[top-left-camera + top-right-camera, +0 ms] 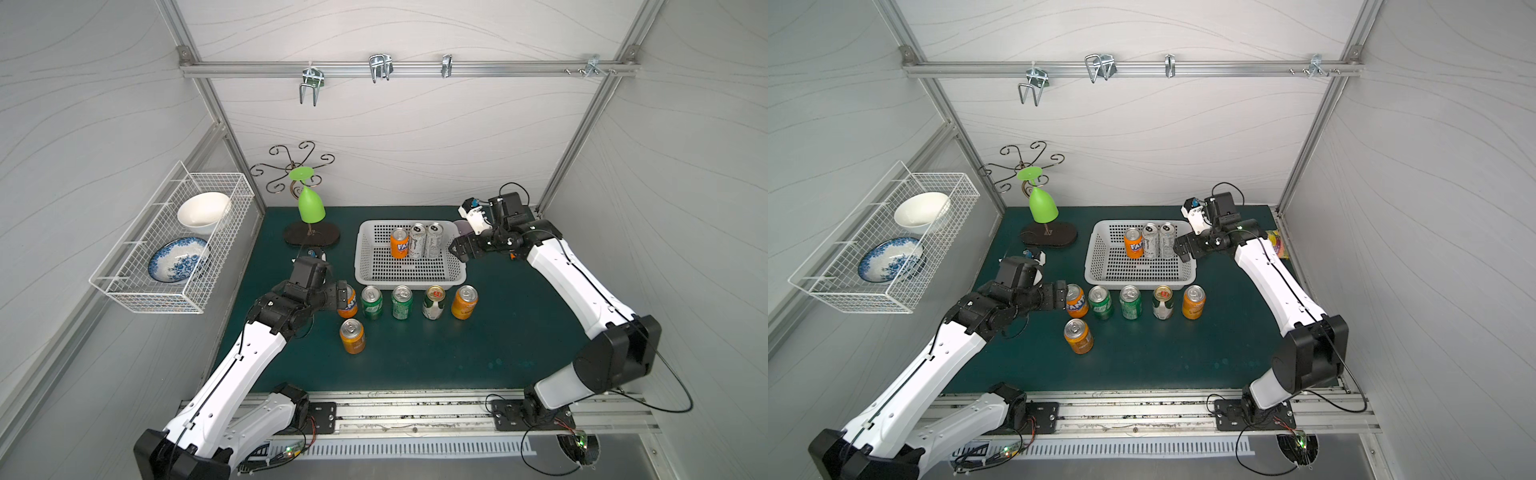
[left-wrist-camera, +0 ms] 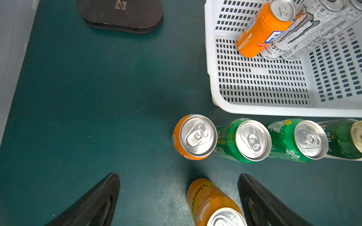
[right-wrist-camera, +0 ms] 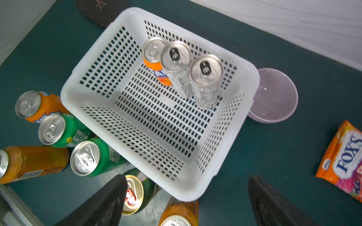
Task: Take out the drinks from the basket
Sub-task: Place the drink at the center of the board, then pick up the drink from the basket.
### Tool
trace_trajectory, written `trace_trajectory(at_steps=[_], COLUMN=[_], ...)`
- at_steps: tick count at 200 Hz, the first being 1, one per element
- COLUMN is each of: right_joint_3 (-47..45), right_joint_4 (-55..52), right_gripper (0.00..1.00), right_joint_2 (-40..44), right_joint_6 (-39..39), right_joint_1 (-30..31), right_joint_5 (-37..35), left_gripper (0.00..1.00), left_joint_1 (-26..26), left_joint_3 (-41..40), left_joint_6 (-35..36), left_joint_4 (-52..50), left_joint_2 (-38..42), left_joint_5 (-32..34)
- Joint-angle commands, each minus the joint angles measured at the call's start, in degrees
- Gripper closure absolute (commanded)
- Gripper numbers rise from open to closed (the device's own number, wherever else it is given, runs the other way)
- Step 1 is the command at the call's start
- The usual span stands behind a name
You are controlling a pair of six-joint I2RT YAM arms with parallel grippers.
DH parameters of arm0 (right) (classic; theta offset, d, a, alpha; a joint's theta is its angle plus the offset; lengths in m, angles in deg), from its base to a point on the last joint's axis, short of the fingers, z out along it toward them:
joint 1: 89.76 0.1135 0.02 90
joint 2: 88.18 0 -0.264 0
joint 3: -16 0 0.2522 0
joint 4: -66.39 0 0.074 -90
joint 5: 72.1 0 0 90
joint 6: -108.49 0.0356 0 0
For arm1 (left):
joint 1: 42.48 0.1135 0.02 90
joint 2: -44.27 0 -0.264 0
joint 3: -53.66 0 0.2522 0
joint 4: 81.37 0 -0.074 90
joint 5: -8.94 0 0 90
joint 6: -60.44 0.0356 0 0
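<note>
In the white plastic basket (image 1: 411,283), perforated underneath and slotted along its sides, three metal cans stand upright, touching in a row near the far wall: one orange can (image 1: 400,244) and two taller, slim silver cans (image 1: 417,241). Six more stand on the green desk (image 1: 457,353): five in a row before the basket's front rim (orange, two green cans (image 1: 371,302), a gold-topped can (image 1: 433,302), orange), and a sixth can (image 1: 352,336), orange, nearer. The left pincer (image 2: 179,197) gapes, grasping nothing, beside the row's left end; possibly touching it, hard to judge. The right pincer (image 3: 186,195) is likewise released at the basket's right rim. A wire rack (image 1: 141,297) holds two bowls.
</note>
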State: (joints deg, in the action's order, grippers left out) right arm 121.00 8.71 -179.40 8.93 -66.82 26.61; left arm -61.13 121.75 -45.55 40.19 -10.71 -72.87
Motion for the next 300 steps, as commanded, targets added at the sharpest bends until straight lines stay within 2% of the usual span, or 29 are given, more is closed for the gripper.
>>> trace_trajectory(at_steps=[1,32,78,126,168,198,252,300], right_joint_3=[6.07,13.05,21.96,27.82,30.02,31.08,35.12,36.02], right_joint_4=[-3.81,-5.88,-9.99,-11.24,-11.9,-10.09,-11.78,-11.3], right_gripper=[0.01,0.01,0.01,0.01,0.01,0.01,0.12,0.16], right_joint_2=[-4.47,-11.62,-21.26,-27.35,-32.27,-34.53,-39.08,-40.37], right_joint_6=[-3.34,-5.91,-16.97,-18.7,-22.38,-23.51,-27.24,-29.39], right_joint_1=[1.45,1.58,1.43,-0.22,-0.72,-1.46,-1.58,-1.58], right_joint_5=[0.86,1.32,3.92,4.41,3.62,5.79,5.92,4.76], left_gripper=[0.02,0.02,0.02,0.01,0.01,0.02,0.02,0.02], left_joint_1=[2.78,4.25,4.94,5.03,5.12,5.12,5.13,5.21], left_joint_3=[-0.5,-1.91,-3.08,-4.1,-4.05,-3.88,-3.53,-3.26], left_joint_6=[1.39,1.28,1.98,2.54,3.48,4.3,5.27,5.18], left_joint_4=[1.53,1.71,1.62,2.46,2.37,2.24,1.98,2.02], left_joint_2=[0.74,1.23,1.8,2.42,1.91,1.82,0.97,0.49], left_joint_5=[-5.49,-6.91,-6.95,-7.93,-8.12,-7.97,-7.63,-7.65])
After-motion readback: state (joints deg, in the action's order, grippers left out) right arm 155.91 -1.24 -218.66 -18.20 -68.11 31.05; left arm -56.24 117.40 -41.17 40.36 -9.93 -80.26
